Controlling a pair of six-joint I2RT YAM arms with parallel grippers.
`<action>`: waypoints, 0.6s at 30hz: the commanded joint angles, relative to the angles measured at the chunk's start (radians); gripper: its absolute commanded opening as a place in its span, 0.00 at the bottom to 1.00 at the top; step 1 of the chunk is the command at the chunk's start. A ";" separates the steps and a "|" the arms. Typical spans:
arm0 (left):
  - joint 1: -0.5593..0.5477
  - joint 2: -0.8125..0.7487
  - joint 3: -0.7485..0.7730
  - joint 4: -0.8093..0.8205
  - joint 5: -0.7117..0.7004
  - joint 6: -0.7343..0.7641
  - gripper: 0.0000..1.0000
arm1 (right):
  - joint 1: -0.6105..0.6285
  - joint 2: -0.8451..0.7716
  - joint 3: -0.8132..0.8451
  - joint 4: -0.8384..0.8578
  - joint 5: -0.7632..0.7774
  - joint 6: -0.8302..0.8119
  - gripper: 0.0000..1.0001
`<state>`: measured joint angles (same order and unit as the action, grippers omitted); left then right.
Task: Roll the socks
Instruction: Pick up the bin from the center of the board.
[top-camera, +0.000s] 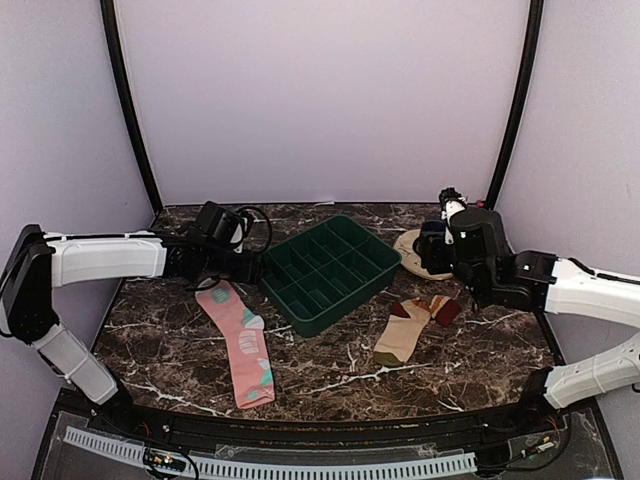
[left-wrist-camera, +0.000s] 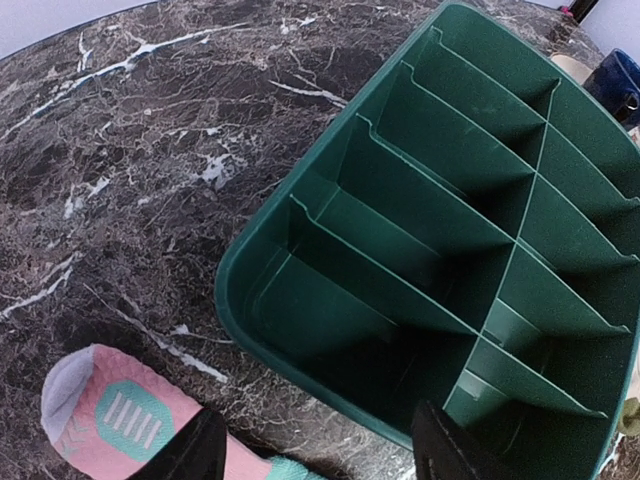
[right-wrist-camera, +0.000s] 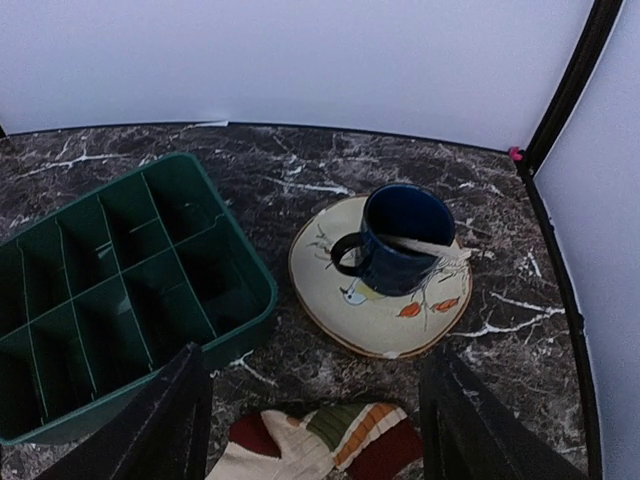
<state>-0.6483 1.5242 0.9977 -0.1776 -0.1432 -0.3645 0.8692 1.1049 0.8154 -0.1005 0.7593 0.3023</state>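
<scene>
The pink sock (top-camera: 242, 342) with teal and white patches lies flat on the marble table, left of centre. Its end shows in the left wrist view (left-wrist-camera: 110, 420). The tan-beige sock (top-camera: 412, 328) with maroon heel and toe lies right of centre; its striped foot shows in the right wrist view (right-wrist-camera: 330, 445). My left gripper (top-camera: 250, 268) is open and empty, above the table between the pink sock's top end and the green tray. My right gripper (top-camera: 440, 262) is open and empty, above the far end of the tan sock.
A green divided tray (top-camera: 332, 272) stands between the socks, also in the left wrist view (left-wrist-camera: 300, 340) and right wrist view (right-wrist-camera: 250, 300). A cream plate (top-camera: 412, 250) with a blue mug (right-wrist-camera: 400, 240) and a stick sits at the back right.
</scene>
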 joint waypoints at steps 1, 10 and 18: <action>0.000 0.051 0.053 -0.027 -0.015 -0.046 0.65 | 0.056 0.023 0.018 -0.115 0.002 0.130 0.65; 0.004 0.189 0.175 -0.075 -0.055 -0.052 0.56 | 0.123 0.065 0.022 -0.179 -0.014 0.208 0.62; 0.027 0.262 0.229 -0.125 -0.054 -0.061 0.43 | 0.139 0.096 0.030 -0.199 -0.044 0.222 0.61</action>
<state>-0.6315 1.7542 1.1984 -0.2485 -0.2035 -0.4114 0.9970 1.1889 0.8196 -0.2974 0.7311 0.4999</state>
